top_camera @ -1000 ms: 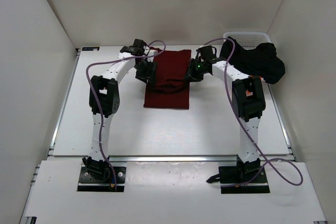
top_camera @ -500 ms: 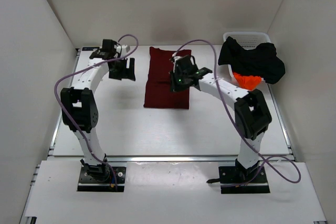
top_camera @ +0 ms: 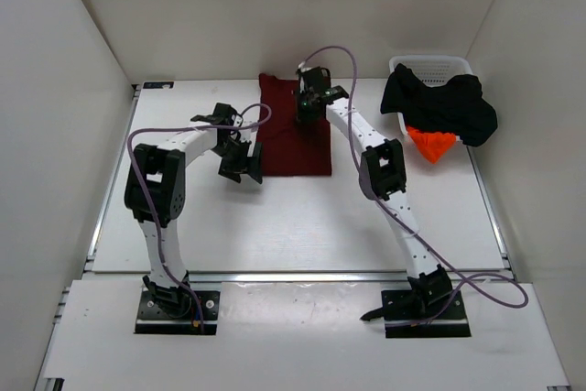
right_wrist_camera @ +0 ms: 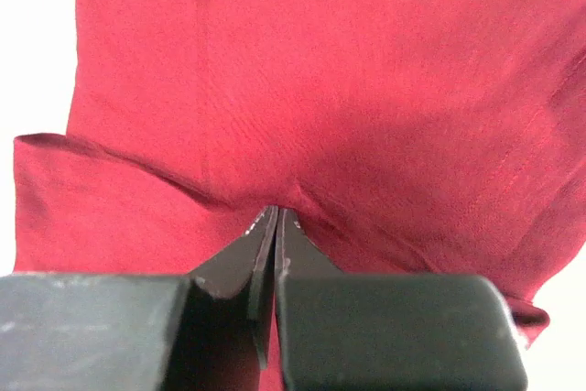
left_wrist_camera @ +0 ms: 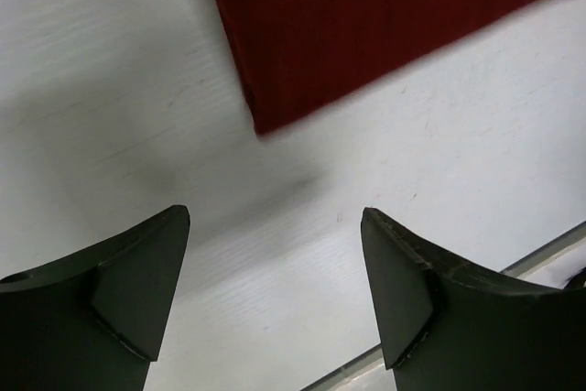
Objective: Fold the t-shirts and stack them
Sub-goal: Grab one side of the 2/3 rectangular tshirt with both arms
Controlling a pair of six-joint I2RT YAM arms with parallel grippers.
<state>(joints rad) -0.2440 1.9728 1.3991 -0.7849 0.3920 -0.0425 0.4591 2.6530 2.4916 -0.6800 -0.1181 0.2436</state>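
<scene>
Wrist view only: right end effector (right_wrist_camera: 276,211) pinching maroon shirt (right_wrist_camera: 366,89); left end effector (left_wrist_camera: 275,217) apart.

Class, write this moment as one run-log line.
left gripper: open, near maroon shirt corner | right gripper: shut on maroon shirt | black shirt: draped over basket

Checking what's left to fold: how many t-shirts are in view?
3. The maroon t-shirt lies flat on the table, far middle; the black t-shirt drapes over the basket at far right; the orange t-shirt pokes out beneath it. Others could be hidden underneath.
</scene>
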